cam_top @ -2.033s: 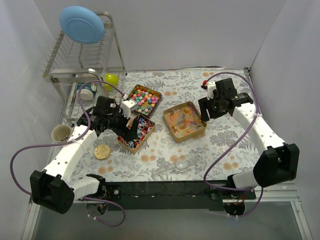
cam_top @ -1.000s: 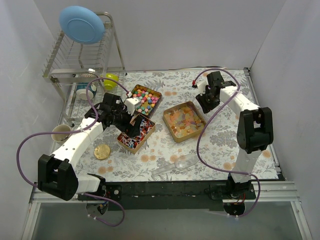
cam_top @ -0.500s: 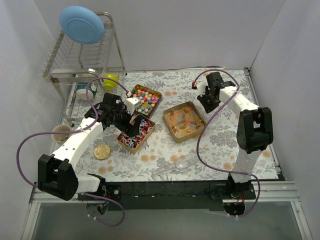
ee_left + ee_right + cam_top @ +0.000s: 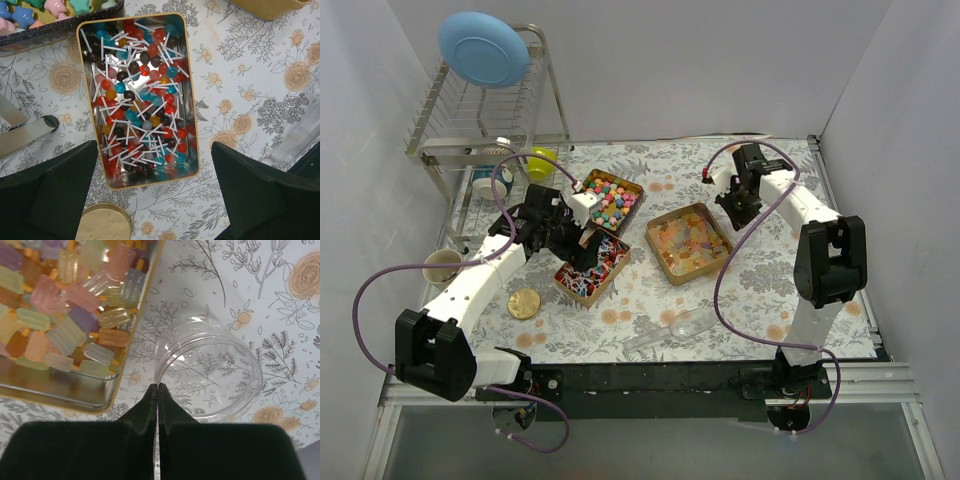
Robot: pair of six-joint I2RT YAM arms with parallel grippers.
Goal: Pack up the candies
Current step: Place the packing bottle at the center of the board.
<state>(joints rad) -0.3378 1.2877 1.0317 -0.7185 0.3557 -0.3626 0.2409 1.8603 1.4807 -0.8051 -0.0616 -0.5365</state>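
Observation:
The candies lie in three open gold tins. Multicoloured lumps (image 4: pixel 608 197) are at the back, red and blue pieces with white sticks (image 4: pixel 138 95) fill the near tin (image 4: pixel 593 262), and pastel gummies (image 4: pixel 60 315) fill the right tin (image 4: pixel 689 243). My left gripper (image 4: pixel 152 200) hangs open above the near end of the stick-candy tin, holding nothing; from above the left gripper (image 4: pixel 568 238) sits over that tin. My right gripper (image 4: pixel 158 386) is shut on the near rim of a clear round container (image 4: pixel 210 335) beside the gummy tin; from above the right gripper (image 4: pixel 738 207) is at the back right.
A round gold lid (image 4: pixel 524 303) lies left of the tins, near a beige cup (image 4: pixel 442 266). A clear plastic scoop (image 4: pixel 672 328) lies at the front. A wire dish rack (image 4: pixel 485 120) with a blue plate (image 4: pixel 483 48) stands at the back left.
The right gripper's jaws have closed at the clear container's rim. The left gripper has shifted slightly above the stick-candy tin and stays open.

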